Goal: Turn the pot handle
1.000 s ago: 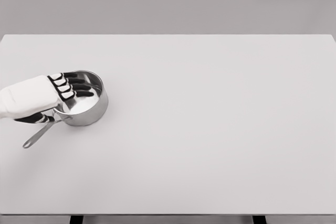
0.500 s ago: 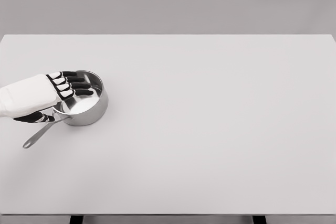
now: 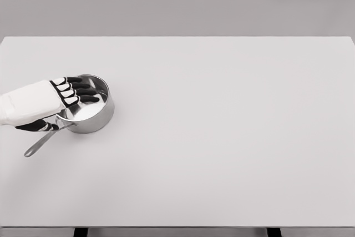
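Note:
A small steel saucepan (image 3: pixel 95 116) stands on the left part of the white table (image 3: pixel 222 137). Its long thin handle (image 3: pixel 39 144) points toward the lower left, ending well short of the table's near side. My left hand (image 3: pixel 67 105) comes in from the left edge and hovers over the pan's near-left rim. Its fingers (image 3: pixel 84 90) stretch out flat across the pan's opening, and the thumb (image 3: pixel 39 126) lies lower, beside the handle's root. The hand is open and nothing is grasped. The hand leaves in view the joint where the handle meets the pan. The right arm does not show.
The table's far edge runs along the top third of the picture and its near edge along the bottom. Two dark table legs (image 3: pixel 81 232) show below the front edge.

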`<state>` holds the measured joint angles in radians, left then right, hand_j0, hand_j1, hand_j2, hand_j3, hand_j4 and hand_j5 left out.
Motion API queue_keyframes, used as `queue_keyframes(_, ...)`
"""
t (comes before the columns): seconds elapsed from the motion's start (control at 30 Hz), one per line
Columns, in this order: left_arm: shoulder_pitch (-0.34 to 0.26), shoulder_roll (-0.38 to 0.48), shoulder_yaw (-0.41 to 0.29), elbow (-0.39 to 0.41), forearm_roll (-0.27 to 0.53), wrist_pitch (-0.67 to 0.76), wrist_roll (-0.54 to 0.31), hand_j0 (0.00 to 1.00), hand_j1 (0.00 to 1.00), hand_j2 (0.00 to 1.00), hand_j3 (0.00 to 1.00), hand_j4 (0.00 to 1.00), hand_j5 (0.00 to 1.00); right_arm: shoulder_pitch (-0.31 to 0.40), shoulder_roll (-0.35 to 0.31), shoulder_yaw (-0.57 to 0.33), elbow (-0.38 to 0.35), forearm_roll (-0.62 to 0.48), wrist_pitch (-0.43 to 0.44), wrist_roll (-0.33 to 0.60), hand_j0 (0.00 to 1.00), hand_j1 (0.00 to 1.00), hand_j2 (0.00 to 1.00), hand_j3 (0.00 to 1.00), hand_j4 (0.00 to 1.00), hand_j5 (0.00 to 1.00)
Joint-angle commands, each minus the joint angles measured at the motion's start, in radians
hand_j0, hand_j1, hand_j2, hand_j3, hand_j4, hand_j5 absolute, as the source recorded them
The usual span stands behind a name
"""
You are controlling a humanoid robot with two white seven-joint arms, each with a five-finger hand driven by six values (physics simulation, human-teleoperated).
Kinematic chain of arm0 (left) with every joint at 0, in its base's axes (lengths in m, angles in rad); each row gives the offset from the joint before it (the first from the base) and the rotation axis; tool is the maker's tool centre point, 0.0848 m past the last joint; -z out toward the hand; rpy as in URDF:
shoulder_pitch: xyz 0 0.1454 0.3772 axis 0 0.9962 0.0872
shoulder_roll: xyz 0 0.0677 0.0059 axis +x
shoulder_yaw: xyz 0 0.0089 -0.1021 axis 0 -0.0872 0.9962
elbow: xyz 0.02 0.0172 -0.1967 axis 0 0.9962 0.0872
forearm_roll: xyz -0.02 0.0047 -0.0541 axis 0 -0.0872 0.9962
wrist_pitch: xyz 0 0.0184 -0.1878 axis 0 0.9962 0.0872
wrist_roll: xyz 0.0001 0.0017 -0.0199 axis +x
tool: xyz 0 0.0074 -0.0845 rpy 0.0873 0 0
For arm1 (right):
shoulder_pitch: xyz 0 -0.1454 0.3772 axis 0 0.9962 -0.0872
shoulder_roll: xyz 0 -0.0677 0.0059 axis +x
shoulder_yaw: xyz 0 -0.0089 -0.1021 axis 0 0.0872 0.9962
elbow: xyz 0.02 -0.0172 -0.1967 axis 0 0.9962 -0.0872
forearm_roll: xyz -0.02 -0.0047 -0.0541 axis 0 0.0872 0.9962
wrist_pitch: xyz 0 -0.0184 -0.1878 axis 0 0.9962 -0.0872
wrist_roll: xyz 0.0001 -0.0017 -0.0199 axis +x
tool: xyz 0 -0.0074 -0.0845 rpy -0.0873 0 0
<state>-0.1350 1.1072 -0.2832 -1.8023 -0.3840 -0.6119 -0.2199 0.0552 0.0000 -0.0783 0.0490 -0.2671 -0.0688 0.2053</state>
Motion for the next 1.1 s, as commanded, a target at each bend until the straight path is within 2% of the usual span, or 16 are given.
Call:
queue_keyframes(0.0, 0.0, -0.003, -0.001, 0.0, 0.017, 0.001, 0.001, 1.0, 1.0, 1.0, 1.0, 1.0, 1.0, 0.0, 0.0, 0.0, 0.0, 0.0, 0.0, 0.0, 1.0, 1.0, 1.0, 1.0, 1.0, 1.0)
queue_keyframes(0.13, 0.008, 0.0, -0.004, 0.0, 0.053, 0.001, 0.001, 1.0, 1.0, 1.0, 1.0, 1.0, 1.0, 0.0, 0.0, 0.0, 0.0, 0.0, 0.0, 0.0, 1.0, 1.0, 1.0, 1.0, 1.0, 1.0)
queue_keyframes(0.3, 0.035, 0.002, -0.002, 0.0, 0.06, 0.001, 0.001, 1.0, 1.0, 1.0, 1.0, 1.0, 1.0, 0.0, 0.0, 0.0, 0.0, 0.0, 0.0, 0.0, 1.0, 1.0, 1.0, 1.0, 1.0, 1.0)
queue_keyframes(0.53, 0.103, -0.009, -0.001, 0.001, 0.082, 0.001, 0.001, 1.0, 1.0, 1.0, 1.0, 1.0, 1.0, 0.0, 0.0, 0.0, 0.0, 0.0, 0.0, 0.0, 1.0, 1.0, 1.0, 1.0, 1.0, 1.0)
queue_keyframes(1.07, 0.124, -0.041, 0.039, 0.015, 0.019, 0.001, -0.001, 1.0, 1.0, 1.0, 1.0, 1.0, 1.0, 0.0, 0.0, 0.0, 0.0, 0.0, 0.0, 0.0, 1.0, 1.0, 1.0, 1.0, 1.0, 1.0)
